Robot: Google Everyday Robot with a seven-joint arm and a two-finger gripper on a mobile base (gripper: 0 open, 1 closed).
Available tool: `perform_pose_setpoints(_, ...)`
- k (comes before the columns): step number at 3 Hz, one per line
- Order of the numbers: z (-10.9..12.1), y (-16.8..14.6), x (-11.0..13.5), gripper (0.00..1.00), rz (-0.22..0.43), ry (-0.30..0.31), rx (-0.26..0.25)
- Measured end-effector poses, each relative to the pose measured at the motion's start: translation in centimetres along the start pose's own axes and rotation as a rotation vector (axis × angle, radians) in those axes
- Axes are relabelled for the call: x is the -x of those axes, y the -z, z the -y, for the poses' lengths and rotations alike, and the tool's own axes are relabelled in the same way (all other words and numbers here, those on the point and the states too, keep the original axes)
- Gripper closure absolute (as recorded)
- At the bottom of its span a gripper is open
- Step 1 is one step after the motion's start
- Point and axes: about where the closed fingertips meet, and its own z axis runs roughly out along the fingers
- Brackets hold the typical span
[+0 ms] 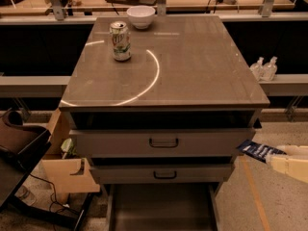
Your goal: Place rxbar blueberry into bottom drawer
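Note:
My gripper [281, 155] comes in from the right edge, low beside the cabinet's right side, level with the middle drawer. It is shut on the rxbar blueberry [259, 151], a flat navy-blue bar with pale print that sticks out to the left toward the cabinet. The bottom drawer [161, 207] is pulled open below the two upper drawers, a wide shallow tray with a dark inside. The bar is to the right of the drawer and above it.
A green-white soda can [120, 41] and a white bowl [141, 16] stand at the back of the cabinet top [192, 66]. The two upper drawers [163, 142] are shut. A cardboard box [65, 170] and a dark chair [17, 148] sit at the left. Two bottles [263, 69] stand on a shelf at the right.

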Motion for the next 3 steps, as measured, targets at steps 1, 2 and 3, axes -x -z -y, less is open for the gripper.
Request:
perform_pose_setpoints(1, 2.5, -0.5, -3.6, 1.0, -0.056, -0.02, -0.053)
perform_pose_setpoints(2, 6.4, -0.5, -8.9, 1.0, -0.133, 0.007, -0.057)
perform_pose_setpoints(3, 10.5, -1.0, -15.2, 1.0, -0.21, 0.063, 0.019)
